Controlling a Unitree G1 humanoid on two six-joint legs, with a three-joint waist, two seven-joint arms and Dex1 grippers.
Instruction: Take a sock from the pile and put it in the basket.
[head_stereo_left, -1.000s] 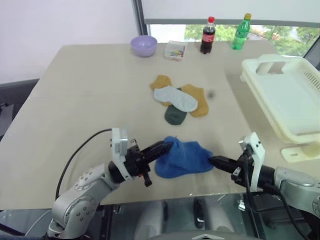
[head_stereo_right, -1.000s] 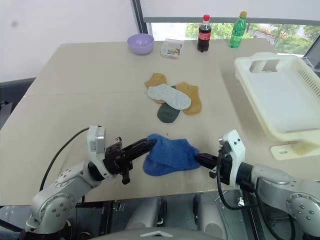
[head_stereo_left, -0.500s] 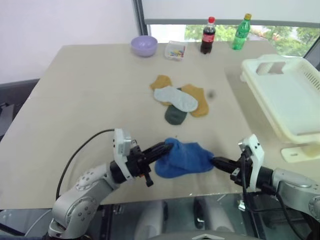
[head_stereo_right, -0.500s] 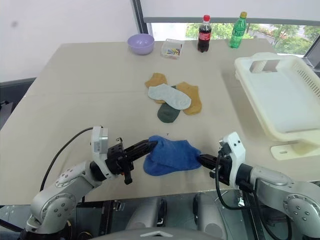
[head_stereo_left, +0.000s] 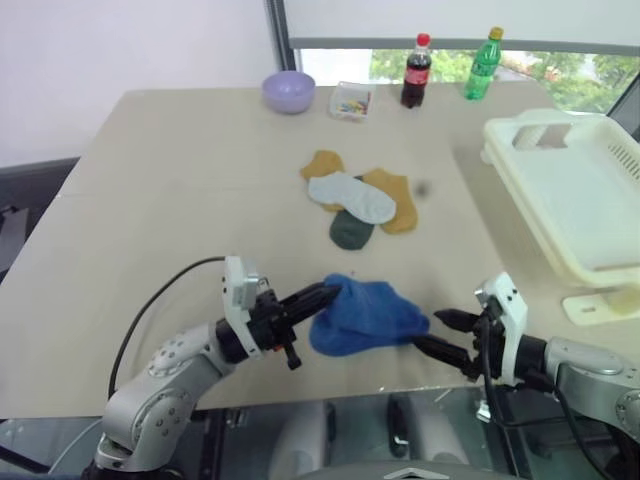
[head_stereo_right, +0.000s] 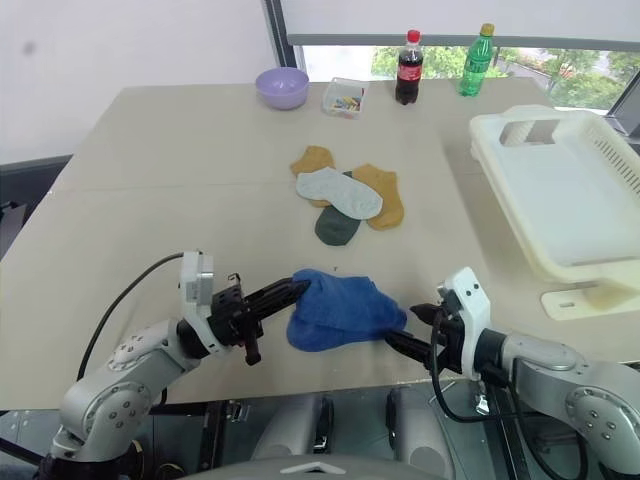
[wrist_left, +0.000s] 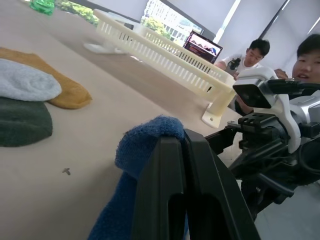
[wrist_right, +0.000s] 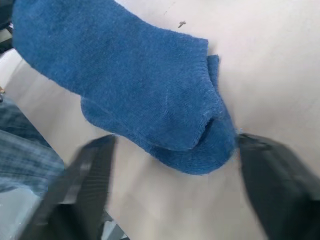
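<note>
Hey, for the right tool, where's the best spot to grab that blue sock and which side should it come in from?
Probably the sock's folded cuff end, bunched thick and facing the right tool, which is open just beside it. Come in level from the robot's right, one finger either side of the fold. The left tool is shut on the opposite end, which should steady the cloth.
</note>
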